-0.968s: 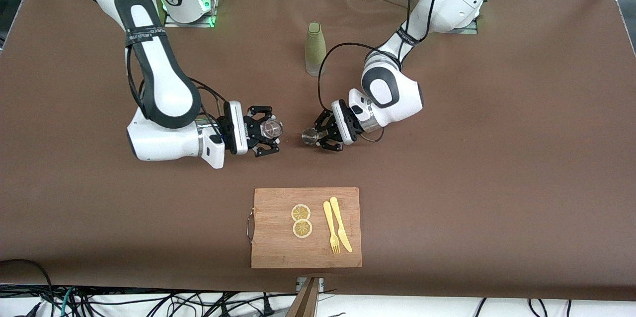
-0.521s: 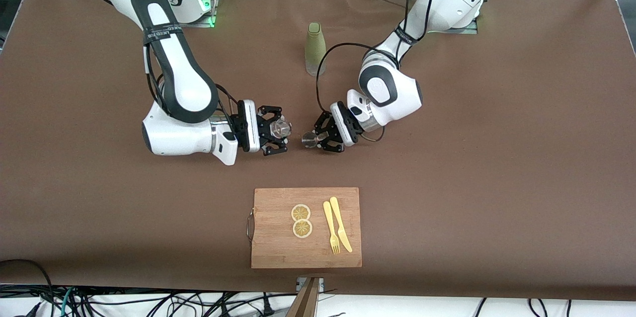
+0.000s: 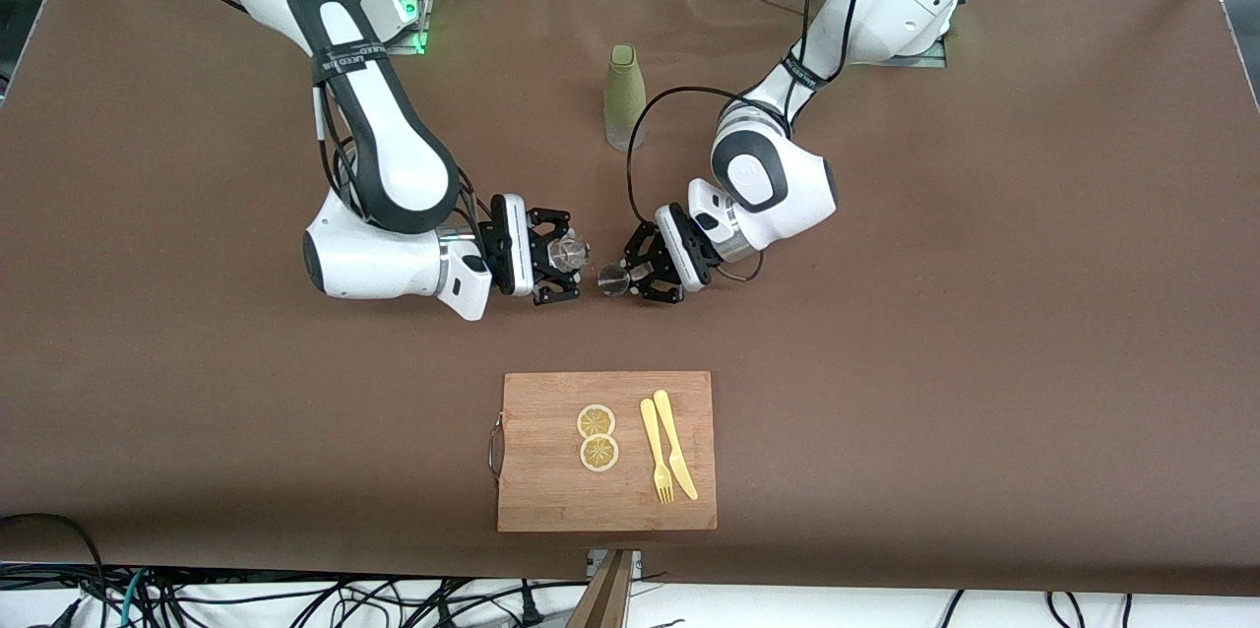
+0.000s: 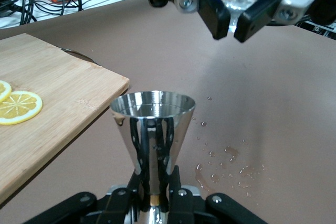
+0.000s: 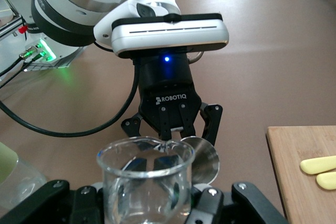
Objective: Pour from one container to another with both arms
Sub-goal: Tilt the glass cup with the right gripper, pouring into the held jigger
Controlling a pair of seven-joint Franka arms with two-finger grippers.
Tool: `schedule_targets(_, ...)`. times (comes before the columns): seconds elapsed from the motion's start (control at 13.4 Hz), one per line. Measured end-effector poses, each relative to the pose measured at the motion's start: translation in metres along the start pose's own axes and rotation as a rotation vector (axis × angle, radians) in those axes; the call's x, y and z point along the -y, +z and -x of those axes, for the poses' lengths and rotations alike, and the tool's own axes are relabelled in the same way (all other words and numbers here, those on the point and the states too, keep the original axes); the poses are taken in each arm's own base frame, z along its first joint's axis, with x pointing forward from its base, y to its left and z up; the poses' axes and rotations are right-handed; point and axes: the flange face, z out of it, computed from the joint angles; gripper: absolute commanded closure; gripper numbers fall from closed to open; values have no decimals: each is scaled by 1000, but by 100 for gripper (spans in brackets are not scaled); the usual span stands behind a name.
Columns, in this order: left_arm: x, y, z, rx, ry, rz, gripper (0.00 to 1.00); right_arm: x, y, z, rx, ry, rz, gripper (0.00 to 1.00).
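- The step in hand looks like lining up for the pour: the right hand (image 3: 563, 255) holds a clear glass beaker (image 3: 569, 252) up over the middle of the table (image 3: 984, 313), just beside the metal measuring cup (image 3: 614, 281) that the left hand (image 3: 630, 276) holds.
- The right hand pinches the beaker by its sides; the left wrist view shows liquid in it.
- The left hand is closed on the cup's narrow waist, mouth up and apparently empty.
- Drops of spilled liquid (image 4: 226, 161) lie on the table under the cup.
- Next, I judge, the beaker's lip needs to sit over the cup's mouth, then tip slowly; the mouth is small, so overshoot would spill more.
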Motion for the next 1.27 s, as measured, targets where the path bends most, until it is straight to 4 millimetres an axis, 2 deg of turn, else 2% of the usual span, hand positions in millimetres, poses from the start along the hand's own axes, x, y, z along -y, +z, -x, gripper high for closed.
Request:
schedule_targets(0.6, 15, -9, 1, -43, 25, -33, 100, -3, 5, -4, 47, 42, 64, 100)
schedule_targets(0.97, 13, -9, -4, -68, 13, -24, 100, -4, 14, -8, 123, 59, 83, 100)
schedule_targets(1.27, 16, -16, -9, -88, 31, -31, 100, -15, 20, -7, 131, 68, 110, 100)
